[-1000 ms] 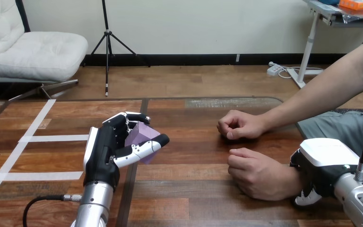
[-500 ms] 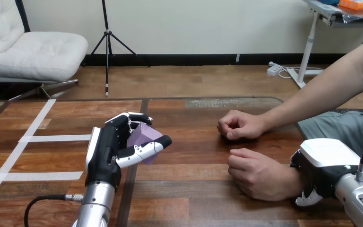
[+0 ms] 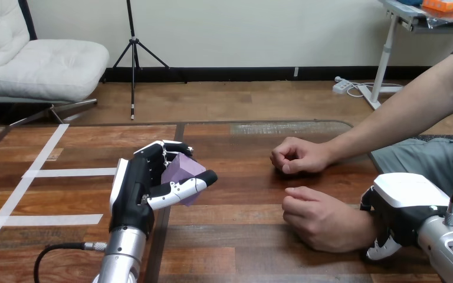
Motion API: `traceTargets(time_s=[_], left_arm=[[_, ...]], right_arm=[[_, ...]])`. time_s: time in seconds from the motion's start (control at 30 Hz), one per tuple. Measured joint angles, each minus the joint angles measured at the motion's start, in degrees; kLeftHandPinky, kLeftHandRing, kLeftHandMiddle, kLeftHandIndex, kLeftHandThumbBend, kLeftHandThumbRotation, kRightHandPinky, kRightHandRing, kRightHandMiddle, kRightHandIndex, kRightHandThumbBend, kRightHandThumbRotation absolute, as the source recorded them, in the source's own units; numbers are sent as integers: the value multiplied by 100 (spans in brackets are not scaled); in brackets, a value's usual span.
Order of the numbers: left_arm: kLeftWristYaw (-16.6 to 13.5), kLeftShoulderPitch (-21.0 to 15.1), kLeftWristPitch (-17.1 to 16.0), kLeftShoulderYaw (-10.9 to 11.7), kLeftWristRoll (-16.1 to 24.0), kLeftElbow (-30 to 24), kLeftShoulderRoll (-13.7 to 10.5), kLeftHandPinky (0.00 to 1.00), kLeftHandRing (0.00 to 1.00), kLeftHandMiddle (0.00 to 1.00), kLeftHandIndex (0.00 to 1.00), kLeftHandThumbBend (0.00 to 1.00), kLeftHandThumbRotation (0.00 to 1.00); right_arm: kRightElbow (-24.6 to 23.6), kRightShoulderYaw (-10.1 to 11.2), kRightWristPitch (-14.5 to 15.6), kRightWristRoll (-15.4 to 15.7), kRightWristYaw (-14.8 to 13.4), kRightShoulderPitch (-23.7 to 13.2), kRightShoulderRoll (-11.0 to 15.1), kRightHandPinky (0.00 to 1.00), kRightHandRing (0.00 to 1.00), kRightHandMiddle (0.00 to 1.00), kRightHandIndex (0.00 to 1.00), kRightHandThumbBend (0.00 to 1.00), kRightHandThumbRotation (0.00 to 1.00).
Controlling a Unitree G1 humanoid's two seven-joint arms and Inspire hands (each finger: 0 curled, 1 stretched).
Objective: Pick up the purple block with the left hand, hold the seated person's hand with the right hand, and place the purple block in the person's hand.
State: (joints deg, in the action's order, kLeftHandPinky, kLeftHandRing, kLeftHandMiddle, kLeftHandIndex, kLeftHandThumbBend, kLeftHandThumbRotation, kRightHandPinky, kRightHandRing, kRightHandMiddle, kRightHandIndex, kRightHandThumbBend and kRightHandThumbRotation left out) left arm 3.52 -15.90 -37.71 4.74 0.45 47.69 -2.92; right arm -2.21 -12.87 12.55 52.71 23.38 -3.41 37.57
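Over the table [image 3: 259, 247], the purple block [image 3: 181, 168] sits clasped between the left hand's [image 3: 134, 190] curled fingers and thumb.

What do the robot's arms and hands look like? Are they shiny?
Yes, a bit! The left forearm and right forearm are round silver tubes. The left robot hand and right robot hand are black with smooth white shells on their backs. The left one's jointed fingers are black and white.
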Motion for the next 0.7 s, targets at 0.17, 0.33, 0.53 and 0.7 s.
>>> traceTargets(time_s=[0.17, 0.33, 0.53, 0.7], left_arm=[[-20, 0, 0, -26, 20, 0, 26, 33, 39, 48, 49, 87, 10], [-60, 0, 0, -57, 37, 0, 60, 33, 39, 48, 49, 87, 10], [-108, 0, 0, -107, 121, 0, 67, 33, 39, 48, 49, 87, 11], [-110, 0, 0, -147, 136, 0, 68, 33, 39, 48, 49, 87, 11]], right_arm=[[-89, 1, 84, -3, 125, -1, 0, 40, 48, 53, 53, 78, 0], [-152, 1, 137, -5, 195, -7, 0, 41, 48, 53, 53, 78, 0], [-159, 2, 133, -46, 191, -15, 0, 42, 48, 53, 53, 78, 0], [-159, 3, 116, -88, 160, -20, 0, 40, 48, 53, 53, 77, 0]])
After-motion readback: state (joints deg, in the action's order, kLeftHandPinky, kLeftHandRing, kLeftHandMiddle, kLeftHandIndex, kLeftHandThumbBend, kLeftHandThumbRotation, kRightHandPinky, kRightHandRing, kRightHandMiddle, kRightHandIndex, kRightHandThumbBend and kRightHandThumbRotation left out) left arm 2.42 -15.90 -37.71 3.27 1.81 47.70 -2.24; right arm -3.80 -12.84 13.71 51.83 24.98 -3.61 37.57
